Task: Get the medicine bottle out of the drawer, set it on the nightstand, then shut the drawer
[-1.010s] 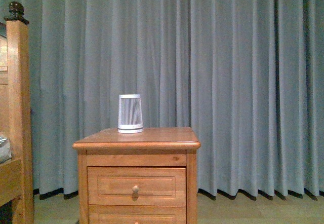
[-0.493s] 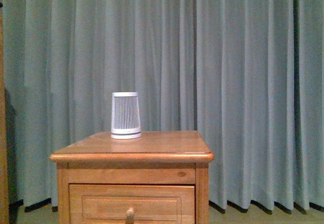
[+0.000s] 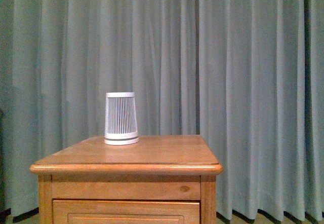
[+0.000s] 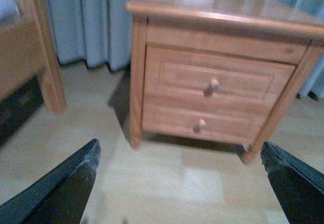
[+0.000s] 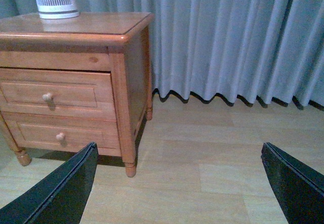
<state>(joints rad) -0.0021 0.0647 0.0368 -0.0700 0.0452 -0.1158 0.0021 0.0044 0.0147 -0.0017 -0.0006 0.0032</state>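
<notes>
On the nightstand (image 3: 126, 169), one striped cylinder (image 3: 121, 118); below, two shut drawers (image 4: 174, 76) (image 4: 169, 118); left pincer (image 4: 179, 144), right pincer (image 5: 178, 145) agape.

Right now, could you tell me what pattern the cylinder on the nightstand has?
White cylinder with dark vertical stripes; front view shows it best.

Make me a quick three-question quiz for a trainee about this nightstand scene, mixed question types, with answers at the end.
1. True or false: the upper drawer is pulled open.
2. What stands on the nightstand? A) a lamp B) a striped white cylinder C) a book
3. Fill in: the left gripper and right gripper both have their jaws ____.
Key: 1 false; 2 B; 3 open.
</notes>
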